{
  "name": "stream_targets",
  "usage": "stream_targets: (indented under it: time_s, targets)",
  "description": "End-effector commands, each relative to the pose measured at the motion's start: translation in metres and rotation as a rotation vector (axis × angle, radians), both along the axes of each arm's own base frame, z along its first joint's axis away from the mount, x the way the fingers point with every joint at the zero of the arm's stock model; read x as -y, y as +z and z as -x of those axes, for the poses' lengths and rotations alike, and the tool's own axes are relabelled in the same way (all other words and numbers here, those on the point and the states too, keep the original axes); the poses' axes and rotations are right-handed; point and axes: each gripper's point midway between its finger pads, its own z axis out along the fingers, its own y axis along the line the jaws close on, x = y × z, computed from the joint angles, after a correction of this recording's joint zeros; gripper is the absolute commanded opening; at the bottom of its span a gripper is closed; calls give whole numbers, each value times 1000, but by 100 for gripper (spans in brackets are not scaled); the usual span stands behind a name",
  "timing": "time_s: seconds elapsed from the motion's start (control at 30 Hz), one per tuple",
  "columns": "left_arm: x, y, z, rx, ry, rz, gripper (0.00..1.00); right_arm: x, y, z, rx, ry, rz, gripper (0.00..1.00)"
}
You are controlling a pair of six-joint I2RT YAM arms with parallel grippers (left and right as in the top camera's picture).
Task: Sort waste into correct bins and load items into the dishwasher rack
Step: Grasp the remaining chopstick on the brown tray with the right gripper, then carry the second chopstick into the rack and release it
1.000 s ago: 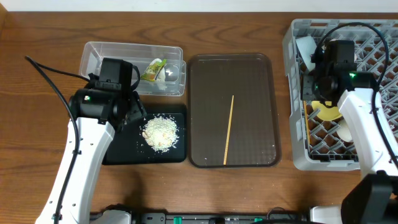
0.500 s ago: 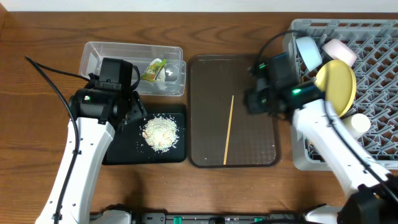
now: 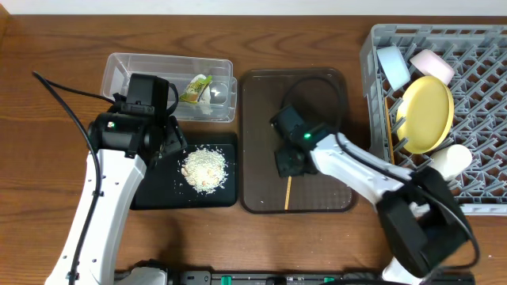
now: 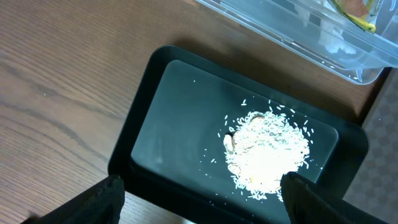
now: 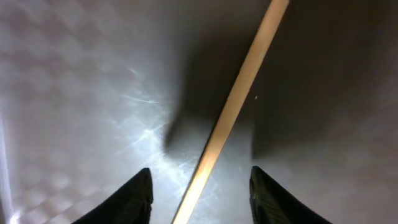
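A wooden chopstick (image 3: 287, 193) lies on the brown serving tray (image 3: 333, 103); my right gripper (image 3: 289, 162) is low over it, open, one finger on each side of the chopstick (image 5: 230, 118), not closed on it. My left gripper (image 4: 202, 199) is open and empty above the black tray (image 3: 150, 194), which holds the rice scraps (image 3: 204, 169) (image 4: 267, 149). The green-and-yellow wrapper (image 3: 195, 87) lies in the clear tub (image 3: 127, 67). The yellow plate (image 3: 428, 115), a white bowl (image 3: 392, 65), a pale bowl (image 3: 432, 63) and a white cup (image 3: 451, 161) stand in the grey rack (image 3: 483, 95).
The brown tray sits between the black tray and the rack. The clear tub's edge shows at the top of the left wrist view (image 4: 298, 37). Bare wooden table lies to the left and front.
My right arm has swung from the rack leftward across the brown tray and lowered over the chopstick. The left arm has not moved.
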Motion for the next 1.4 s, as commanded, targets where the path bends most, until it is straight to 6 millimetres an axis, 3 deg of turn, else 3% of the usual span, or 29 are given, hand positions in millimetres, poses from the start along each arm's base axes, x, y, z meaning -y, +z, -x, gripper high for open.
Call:
stream_targets:
  time_s: [0.0,0.27,0.37,0.53,0.7,0.83,1.0,1.13,1.23,1.37]
  targets:
    - [-2,-3,1,-11,10,-5,82,5,-10,2,-10,-97,36,41]
    - [-2,-3,1,-10,10,-5,83,19,-6,-6,11,-131,66,1]
    - [-2,-3,1,-11,10,-4,82,27,3,-14,30,-144,57,1]
    - [-2,-3,1,-13,10,-5,82,56,51,-42,125,-139,21,1]
    - [-2,-3,1,-13,10,-5,83,108,115,-65,249,-125,23,1]
    - [-2,-3,1,-13,10,-5,82,156,141,-69,295,-177,50,1]
    - [-2,-3,1,-13,10,-5,83,211,135,-67,255,-251,102,1]
    - [-2,-3,1,-13,10,-5,83,235,121,-67,211,-261,130,1]
    - [-2,-3,1,-13,10,-5,82,240,111,-70,188,-262,134,2]
    - [-2,-3,1,-13,10,-5,83,240,107,-75,193,-262,134,27]
